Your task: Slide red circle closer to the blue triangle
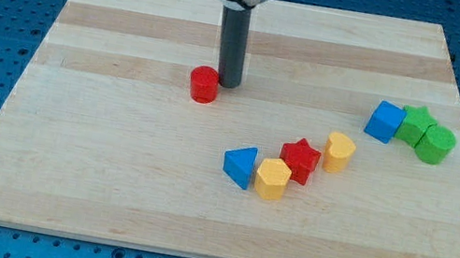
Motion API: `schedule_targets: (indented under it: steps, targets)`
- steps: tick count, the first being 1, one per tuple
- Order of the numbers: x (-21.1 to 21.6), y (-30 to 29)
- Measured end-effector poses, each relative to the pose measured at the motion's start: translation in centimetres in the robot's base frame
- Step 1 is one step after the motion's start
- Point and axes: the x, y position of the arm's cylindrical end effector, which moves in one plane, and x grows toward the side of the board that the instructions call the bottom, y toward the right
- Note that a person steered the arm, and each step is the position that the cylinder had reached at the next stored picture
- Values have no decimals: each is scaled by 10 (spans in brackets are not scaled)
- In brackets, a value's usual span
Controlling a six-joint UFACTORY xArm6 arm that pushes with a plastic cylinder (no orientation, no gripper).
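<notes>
Wooden desk [86, 189], rod arm coming down from the view's top. No claw on this rig, so spread or pressed together does not apply; the arm ends in a plain dark rod. The tip [228, 86] sits just to the view's right of the red circle [204, 85], touching or nearly so, slightly toward the top. The red circle stands left of centre, well apart from the blue triangle [241, 165], which lies lower and to the right, beside the yellow hexagon [272, 178], red star [300, 158] and yellow heart [339, 152]. Blue cube [385, 121], green star [417, 122] and green circle [437, 145] cluster at far right. Judgement: the tip is on the wrong side for this push; it would do best to circle to the upper left of the red circle, then drive down-right along the line to the triangle, centred on the block so it does not slip off sideways, stopping short of the row. The red circle is a round upright cylinder: no heading, no long axis across the desk.
</notes>
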Motion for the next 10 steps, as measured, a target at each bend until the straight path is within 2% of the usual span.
schedule_targets:
  steps: [1,2,3,4,5,6,7,8,9,10]
  targets:
    - [-50,-6]
    - [-29,-26]
    - [12,-29]
    - [31,21]
    - [31,78]
    - [11,71]
    - [-27,12]
    - [-45,-56]
    - [-10,-82]
    - [34,-57]
